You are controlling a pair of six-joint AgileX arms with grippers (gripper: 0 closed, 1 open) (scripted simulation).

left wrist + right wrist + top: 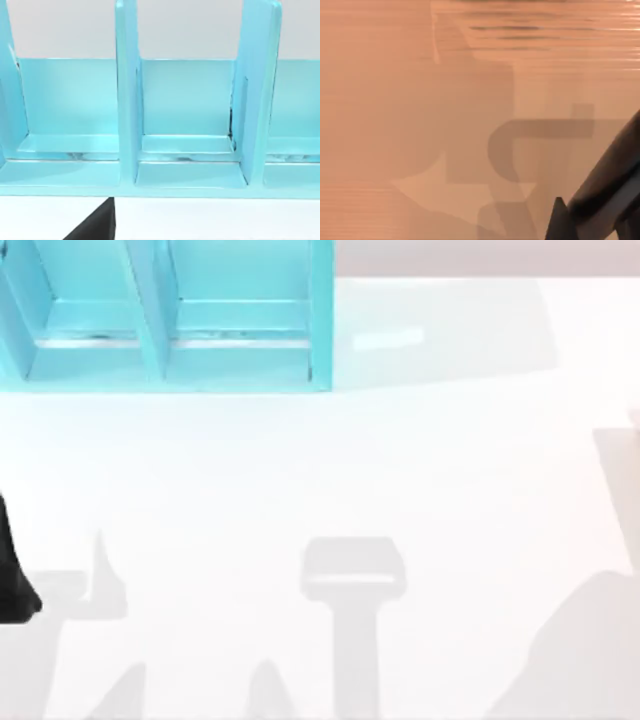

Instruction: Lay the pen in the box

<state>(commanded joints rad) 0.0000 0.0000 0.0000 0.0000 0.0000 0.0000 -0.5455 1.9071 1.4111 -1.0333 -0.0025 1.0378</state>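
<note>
Counter: a plain white counter [350, 470] runs across the whole top view, from the left edge to the right edge.
Room: beyond the counter's far edge lies a pale grey strip of background [480, 255]. The left wrist view has the same pale background above the box walls.
Shadows: soft grey shadows lie on the near half of the counter. One is T-shaped [354, 585] near the middle, and a broad one sits in the near right corner [570, 660].
Box: a light blue box [322, 320] stands at the far left of the counter. Upright dividers split it into side-by-side compartments, and its right end wall stands about midway across the counter.
Box up close: in the left wrist view the box [127, 100] faces the camera with its dividers upright. A low front lip rests on the white counter, and each compartment has a shallow step across its floor.
Left arm: a black part of the left arm [14, 580] sits at the near left edge of the counter, well apart from the box.
Left claw: a black wedge of the left claw [95, 227] sits just in front of the box's lip. Whether it is open or closed, I cannot tell.
Right claw: a dark part of the right claw [600, 200] hangs over a plain surface crossed by grey shadows. Open or closed, I cannot tell.
Pen: I cannot tell where it lies, nor how it sits relative to either claw.
</note>
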